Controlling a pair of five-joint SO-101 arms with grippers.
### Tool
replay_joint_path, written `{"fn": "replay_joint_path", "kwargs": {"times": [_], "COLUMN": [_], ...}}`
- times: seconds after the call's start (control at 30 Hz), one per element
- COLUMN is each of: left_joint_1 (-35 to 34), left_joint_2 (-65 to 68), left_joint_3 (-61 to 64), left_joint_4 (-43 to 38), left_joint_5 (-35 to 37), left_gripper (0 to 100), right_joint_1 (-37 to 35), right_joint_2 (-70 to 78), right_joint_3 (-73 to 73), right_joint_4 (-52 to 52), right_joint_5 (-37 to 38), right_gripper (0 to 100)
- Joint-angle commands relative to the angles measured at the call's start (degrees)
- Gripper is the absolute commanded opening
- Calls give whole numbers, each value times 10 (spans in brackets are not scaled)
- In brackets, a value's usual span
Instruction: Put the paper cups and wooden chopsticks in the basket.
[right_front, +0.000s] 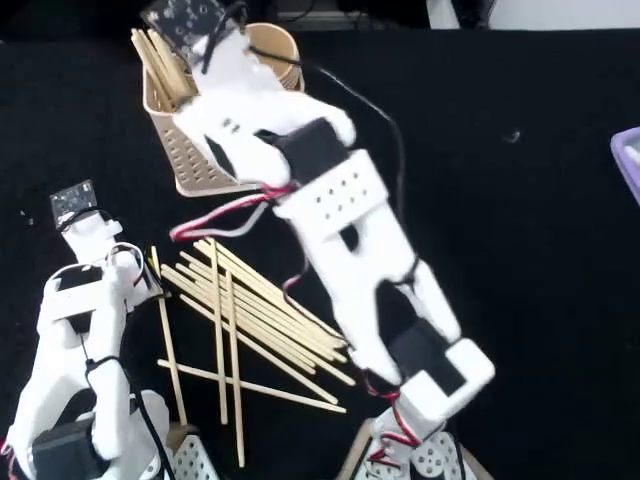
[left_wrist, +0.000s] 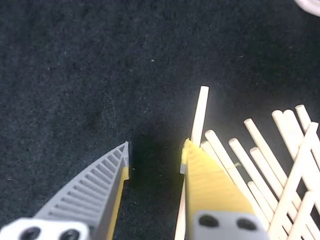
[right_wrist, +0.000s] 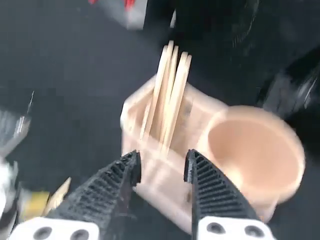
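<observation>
A beige basket (right_front: 190, 160) stands at the back left, with a bundle of wooden chopsticks (right_front: 160, 65) upright in it and a paper cup (right_front: 278, 45) in its far end. My right gripper (right_wrist: 162, 157) hangs open just above the basket's wall (right_wrist: 155, 175), close to the standing chopsticks (right_wrist: 170, 90) and beside the cup (right_wrist: 255, 145). Several loose chopsticks (right_front: 260, 315) lie in a fan on the black table. My left gripper (left_wrist: 154, 150) is open and low at the fan's left edge. One chopstick (left_wrist: 199, 115) lies beneath its yellow finger (left_wrist: 210, 180).
The right arm (right_front: 350, 240) stretches diagonally across the table over the fan of chopsticks, with red and white cables (right_front: 220, 215) hanging by the basket. A purple object (right_front: 628, 155) sits at the right edge. Bare black cloth (right_front: 520, 200) lies to the right.
</observation>
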Motion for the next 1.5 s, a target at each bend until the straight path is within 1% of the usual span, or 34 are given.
{"fn": "replay_joint_path", "kwargs": {"times": [0.0, 0.07, 0.13, 0.2, 0.3, 0.37, 0.47, 0.53, 0.63, 0.77, 0.83, 0.93, 1.07, 1.23, 1.27, 1.4, 1.47], "left_joint_1": [-1, -1, -1, -1, -1, -1, -2, -2, -2, -2, -2, -2, -2, -2, -2, -2, -2], "left_joint_2": [-16, -16, -16, -16, -16, -16, -16, -16, -16, -16, -16, -16, -16, -16, -16, -16, -16], "left_joint_3": [-6, -6, -6, -6, -6, -6, -6, -6, -6, -6, -6, -6, -7, -7, -7, -7, -7], "left_joint_4": [-4, -4, -4, -4, -3, -3, -3, -3, -4, -4, -4, -4, -4, -4, -4, -3, -3], "left_joint_5": [-4, -4, -4, -4, -4, -4, -4, -4, -4, -4, -4, -4, -4, -4, -4, -4, -4], "left_gripper": [177, 177, 177, 177, 177, 177, 177, 177, 177, 177, 177, 177, 177, 177, 177, 177, 177], "right_joint_1": [0, -9, -25, -46, -76, -91, -104, -105, -119, -176, -193, -193, -175, -172, -171, -169, -168], "right_joint_2": [-50, -64, -84, -104, -129, -138, -141, -140, -140, -140, -137, -108, -47, -19, -17, -15, -15], "right_joint_3": [-8, 36, 113, 219, 407, 520, 636, 684, 718, 727, 728, 724, 717, 669, 669, 668, 668], "right_joint_4": [128, 153, 155, 117, -9, -110, -236, -297, -348, -355, -357, -362, -384, -325, -323, -324, -324], "right_joint_5": [-3, -5, -5, -6, -20, -56, -104, -124, -137, -152, -151, -151, -151, -147, -147, -146, -145], "right_gripper": [148, 149, 149, 149, 168, 220, 299, 319, 314, 315, 315, 315, 315, 307, 283, 116, 54]}}
